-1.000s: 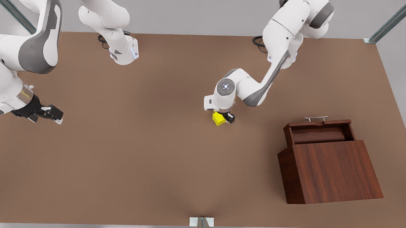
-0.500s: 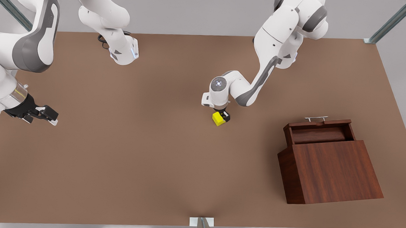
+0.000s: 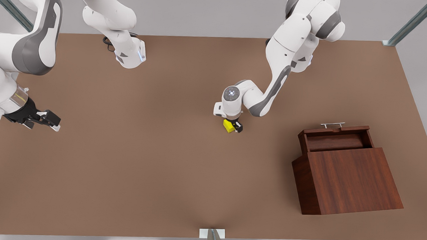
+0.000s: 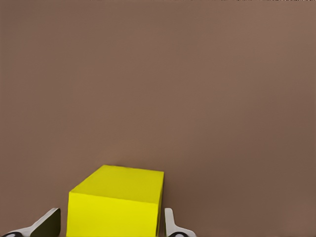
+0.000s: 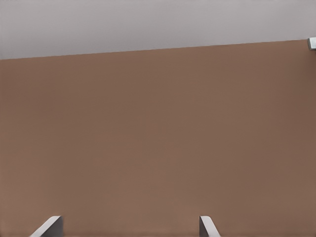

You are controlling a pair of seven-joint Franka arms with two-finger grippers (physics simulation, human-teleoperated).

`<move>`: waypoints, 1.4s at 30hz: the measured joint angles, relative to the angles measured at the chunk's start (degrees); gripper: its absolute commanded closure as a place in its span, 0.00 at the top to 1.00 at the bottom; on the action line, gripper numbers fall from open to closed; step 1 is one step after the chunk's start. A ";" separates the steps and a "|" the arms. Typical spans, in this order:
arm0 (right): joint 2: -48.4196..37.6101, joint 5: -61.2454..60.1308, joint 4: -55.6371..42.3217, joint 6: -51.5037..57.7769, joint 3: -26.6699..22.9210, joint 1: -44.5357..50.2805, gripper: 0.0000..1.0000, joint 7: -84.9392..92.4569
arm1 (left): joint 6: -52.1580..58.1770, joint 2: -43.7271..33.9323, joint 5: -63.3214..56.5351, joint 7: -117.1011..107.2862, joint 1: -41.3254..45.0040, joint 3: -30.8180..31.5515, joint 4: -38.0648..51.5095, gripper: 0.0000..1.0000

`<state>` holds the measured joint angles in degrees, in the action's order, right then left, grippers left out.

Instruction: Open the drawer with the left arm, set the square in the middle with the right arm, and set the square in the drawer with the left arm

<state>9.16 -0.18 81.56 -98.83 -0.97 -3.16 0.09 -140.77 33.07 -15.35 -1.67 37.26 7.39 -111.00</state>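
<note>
The square (image 3: 228, 126), a small yellow cube, rests on the brown tabletop near the middle (image 3: 184, 133). My left gripper (image 3: 232, 127) points down over it. In the left wrist view the square (image 4: 118, 197) sits between the fingertips (image 4: 170, 224), which are apart with gaps at its sides, so my left gripper (image 4: 111, 224) is still open around it. The drawer (image 3: 335, 141) stands pulled out of the reddish-brown cabinet (image 3: 351, 180), its silver handle (image 3: 332, 124) facing the far side. My right gripper (image 3: 55, 124) waits open above the table at the front view's left; my right gripper (image 5: 128, 227) holds nothing.
Both arm bases (image 3: 129, 57) stand on the table's far edge. A metal bracket (image 3: 212, 235) sits at the near edge. Bare tabletop lies between the cube and the cabinet.
My left gripper has come down around the cube and shifted slightly toward the front view's right. The right arm has drawn back a little toward the front view's left.
</note>
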 measured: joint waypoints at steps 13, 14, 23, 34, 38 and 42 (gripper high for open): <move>0.07 0.03 0.00 -0.13 0.00 0.00 1.00 0.00 | -1.23 0.41 -0.23 -1.00 0.00 -0.09 0.31 0.68; 0.07 0.09 0.00 0.03 0.00 0.00 1.00 0.00 | -0.87 -0.04 -0.29 -1.19 -0.09 -0.23 0.42 0.67; -0.02 0.09 0.00 0.12 0.00 0.00 1.00 0.00 | 19.59 -16.12 7.62 -2.30 -0.69 -7.93 8.08 0.68; 0.16 0.09 -0.35 0.04 0.00 0.03 1.00 0.02 | 37.11 -19.81 21.98 22.68 -0.43 -37.44 13.36 0.69; 0.25 0.09 -0.35 -0.05 0.00 0.01 1.00 0.00 | 37.48 -19.46 24.40 18.93 -0.54 -43.04 12.79 0.69; 0.17 0.09 -0.35 0.12 0.00 -0.08 1.00 0.09 | 37.48 -18.09 26.15 15.59 -0.76 -46.87 12.56 0.68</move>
<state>9.33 -0.09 81.21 -98.71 -0.97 -3.24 0.18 -103.29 14.98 10.80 13.92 36.51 -39.48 -98.44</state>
